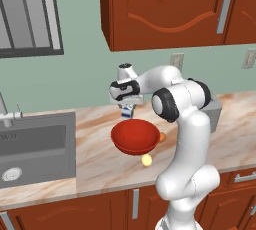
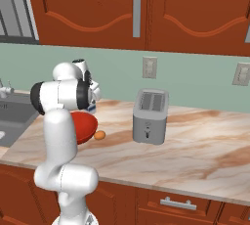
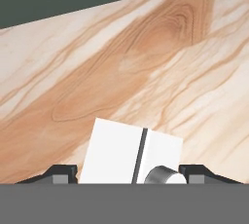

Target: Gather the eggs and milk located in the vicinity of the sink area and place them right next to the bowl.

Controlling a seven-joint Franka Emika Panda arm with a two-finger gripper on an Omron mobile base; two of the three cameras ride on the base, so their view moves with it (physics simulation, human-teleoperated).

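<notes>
Milk [image 1: 128, 111] is seen just behind the red bowl [image 1: 135, 136], under the gripper [image 1: 127, 105], which hangs over the back of the marble counter [image 1: 95, 149]. In the hand view the carton's white gabled top [image 3: 130, 157] sits between the two dark fingertips [image 3: 61, 173], one at each side of it. Whether the pads are pressed against the carton or stand just clear of it cannot be told, nor whether the carton rests on the counter or is lifted slightly off it.

The orange-brown egg [image 1: 162, 137] is found touching or just beside the bowl's rim on the side away from the sink [image 1: 35, 146]; it is also picked out in the right base view [image 2: 99, 135] between the bowl [image 2: 83, 125] and the grey toaster [image 2: 150, 116]. The pale yellow egg [image 1: 146, 160] lies just in front of the bowl, near the counter's front edge.

Both eggs are judged to be placed as asked, and the carton is already close to the bowl, well apart from the sink. What is left, at most, is for the carton to be set down and let go, with the arm drawn back without the carton being tipped.
</notes>
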